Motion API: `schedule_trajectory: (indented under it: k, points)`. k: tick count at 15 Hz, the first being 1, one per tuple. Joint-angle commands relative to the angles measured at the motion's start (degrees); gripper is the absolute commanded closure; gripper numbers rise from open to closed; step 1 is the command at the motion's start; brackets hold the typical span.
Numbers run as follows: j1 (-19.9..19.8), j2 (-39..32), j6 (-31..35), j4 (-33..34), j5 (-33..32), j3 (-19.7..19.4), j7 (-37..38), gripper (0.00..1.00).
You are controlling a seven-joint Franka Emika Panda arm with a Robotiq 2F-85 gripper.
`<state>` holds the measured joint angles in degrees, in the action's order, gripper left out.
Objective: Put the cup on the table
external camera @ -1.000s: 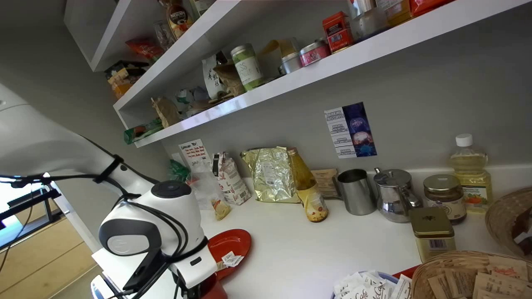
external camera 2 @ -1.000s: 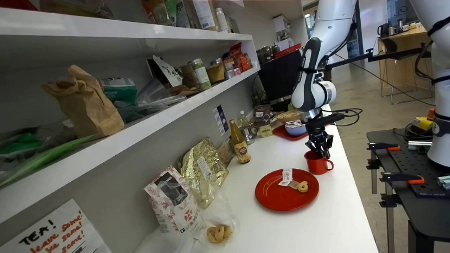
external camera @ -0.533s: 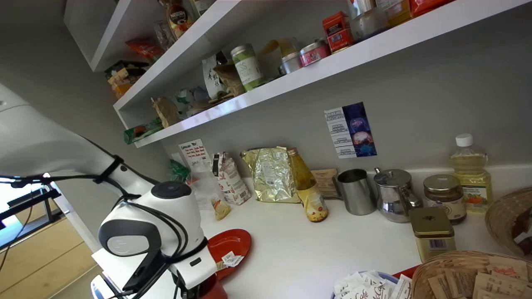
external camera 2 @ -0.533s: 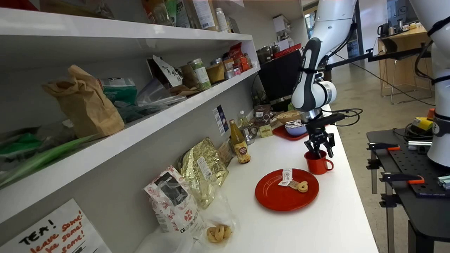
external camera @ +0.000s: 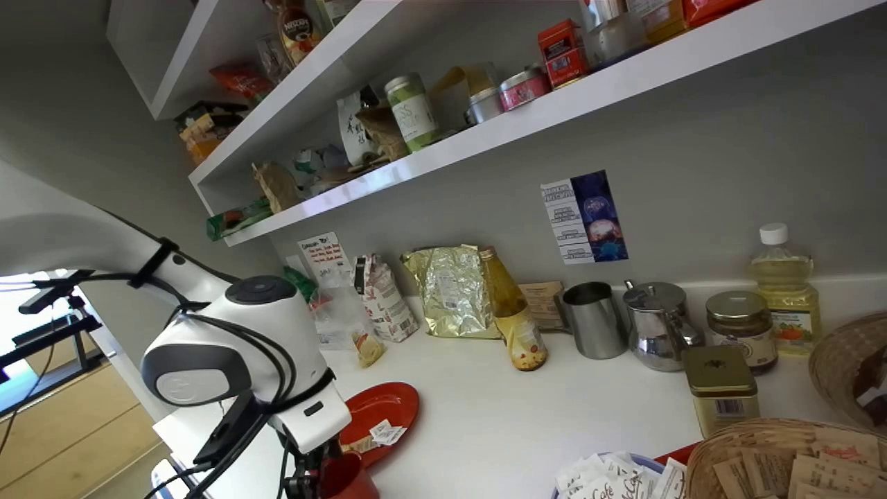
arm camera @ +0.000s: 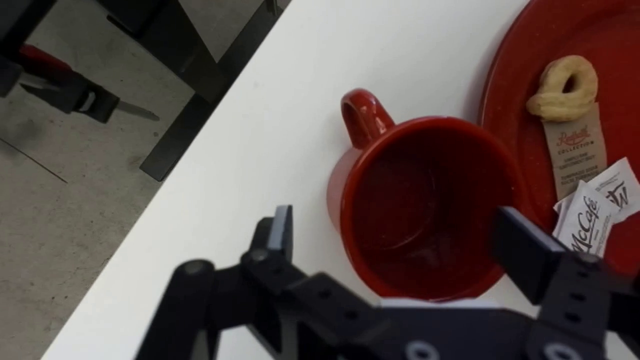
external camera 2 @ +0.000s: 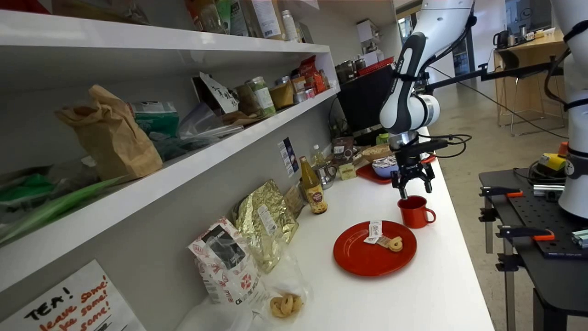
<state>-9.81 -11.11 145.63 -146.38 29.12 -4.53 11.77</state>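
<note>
The red cup (arm camera: 395, 200) is round and glossy, with a curved handle (arm camera: 372, 117) of the same colour. Its inside is also red, and the bottom shows a faint ring. It stands upright on the long, smooth white surface (external camera 2: 441, 285), near the edge, and the handle points toward this edge.

The black jaws are spread wide, and the cup, below them, is free from their grasp. In the wrist view, one jaw appears beside the cup with a strip of surface between; the other appears in front of the opposite rim. In an exterior view, one fingertip (external camera 2: 404, 193) is seen right at the rim; whether it touches, I cannot tell.

Just beside the cup lies a round red plate (external camera 2: 356, 257), which carries a pale ring-shaped biscuit (arm camera: 567, 107), a brown paper packet (arm camera: 575, 150) and white paper packets (arm camera: 587, 220). Farther along the surface, a blue bowl (external camera: 644, 461) is filled with white sachets (external camera: 603, 479), and near it a round woven basket (external camera: 707, 450) holds many brown sachets (external camera: 824, 468). Well apart from the cup, in the front of an exterior view, a transparent plastic bag (external camera 2: 291, 276) contains pale ring-shaped pieces (external camera 2: 285, 305).
</note>
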Motion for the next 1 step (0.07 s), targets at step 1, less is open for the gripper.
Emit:
schedule_trajectory:
  k: [1]
  points:
    - [0.5,0.2,-0.1,-0.2,0.0,-0.5,0.0,0.02]
